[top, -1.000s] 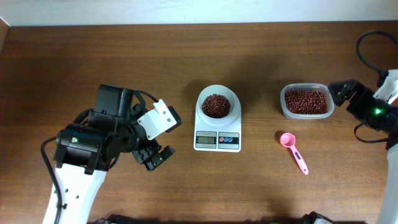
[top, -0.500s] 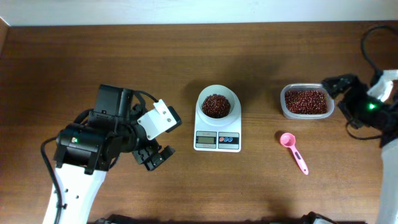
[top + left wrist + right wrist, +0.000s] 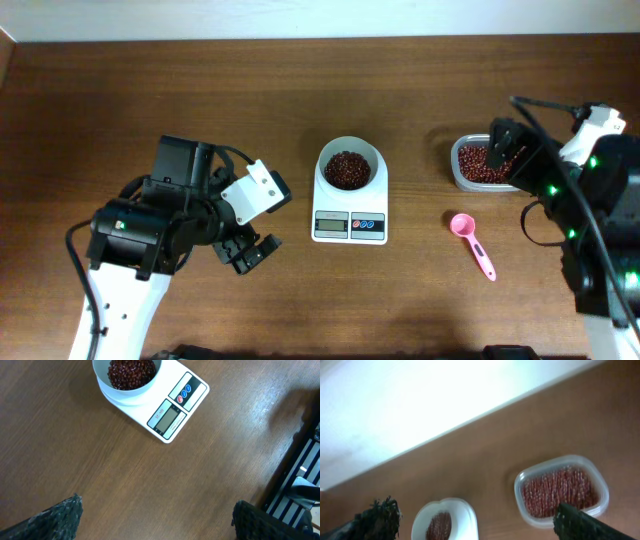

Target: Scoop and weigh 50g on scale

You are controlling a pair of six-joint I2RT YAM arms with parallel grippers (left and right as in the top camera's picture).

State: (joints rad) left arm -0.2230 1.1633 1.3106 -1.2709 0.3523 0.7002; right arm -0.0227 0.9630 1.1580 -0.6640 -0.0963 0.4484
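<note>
The white scale (image 3: 350, 226) stands mid-table, and its round bowl (image 3: 326, 163) holds a heap of dark red-brown beans (image 3: 347, 169). More beans (image 3: 473, 163) fill a clear tub (image 3: 454, 166) to the right. A pink spoon (image 3: 472, 242) lies on the wood below the tub. My left gripper (image 3: 248, 250) hovers left of the scale, open and empty; in its wrist view the scale (image 3: 172, 410) lies ahead of the spread fingers (image 3: 60, 517). My right gripper (image 3: 505, 160) hangs over the tub's right part, open and empty. Its wrist view looks past its fingertips (image 3: 582, 524) at the tub (image 3: 520, 491) and the bowl (image 3: 465, 515).
The right arm and its cables (image 3: 585, 215) cover the table's right side and hide part of the tub. A pale wall strip (image 3: 320, 20) runs along the table's far edge. The left arm's body (image 3: 140, 240) fills the lower left.
The right arm has swung left from the table's right edge to above the tub and now looks larger. The left arm, scale and spoon have not moved.
</note>
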